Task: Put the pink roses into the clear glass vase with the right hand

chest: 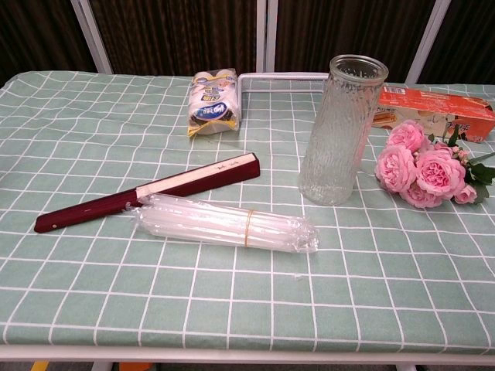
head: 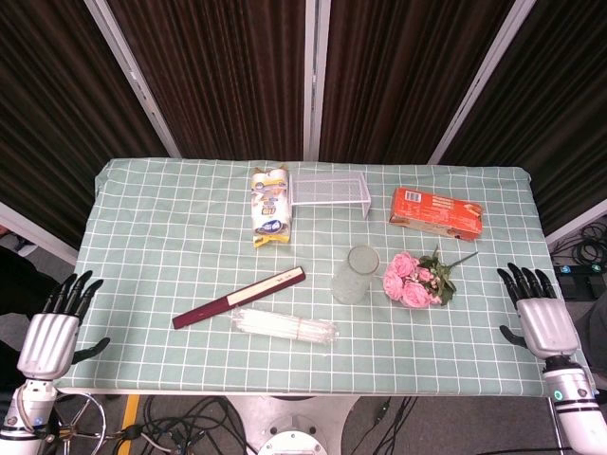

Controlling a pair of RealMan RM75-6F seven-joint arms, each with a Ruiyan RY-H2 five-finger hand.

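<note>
The pink roses (head: 414, 280) (chest: 421, 168) lie flat on the checked cloth, just right of the clear glass vase (head: 355, 275) (chest: 341, 129), which stands upright and holds nothing. My right hand (head: 537, 320) hovers over the table's right front edge, fingers spread and holding nothing, well right of the roses. My left hand (head: 49, 335) hangs off the table's left front corner with fingers apart. The chest view shows neither hand.
A dark red closed fan (head: 239, 298) and a plastic bag of straws (head: 285, 328) lie left of the vase. At the back are a snack pack (head: 269, 215), a white wire rack (head: 329, 192) and an orange box (head: 437, 213).
</note>
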